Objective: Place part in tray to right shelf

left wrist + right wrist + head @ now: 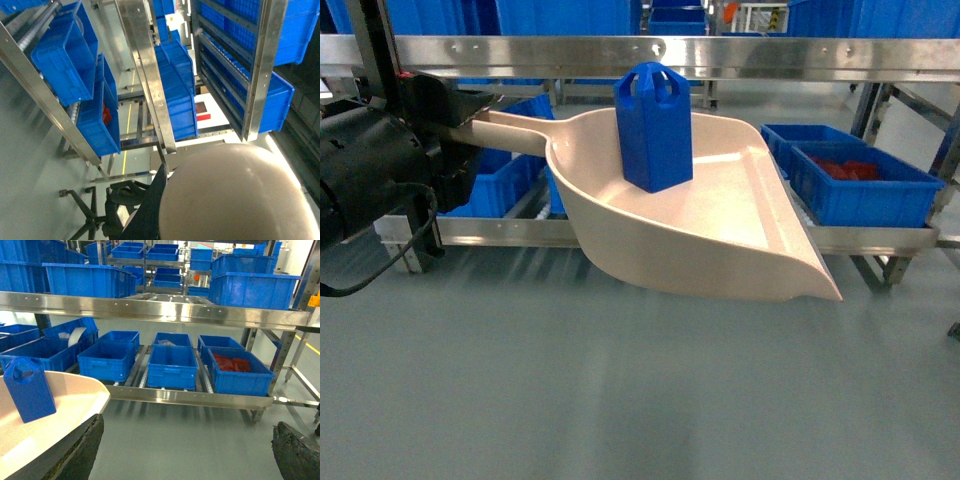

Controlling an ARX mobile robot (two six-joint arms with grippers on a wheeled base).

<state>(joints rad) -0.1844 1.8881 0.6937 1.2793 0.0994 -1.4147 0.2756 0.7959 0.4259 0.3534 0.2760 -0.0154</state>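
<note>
Grey floor (620, 400) lies bare before the right shelf (660, 50); left hand (455, 110) pinches the tray (720, 240) handle, part (655, 125) upright inside; right hand (185, 450) spread.

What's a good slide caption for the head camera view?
Left gripper holds the tray by its handle, the blue part upright inside, before the steel shelf.

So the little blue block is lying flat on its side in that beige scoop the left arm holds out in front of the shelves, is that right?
Not quite. The blue block stands upright in the beige scoop, its looped top pointing up, as the head view shows. The rest holds: the left gripper has the scoop by its handle, in front of the steel shelves.
</note>
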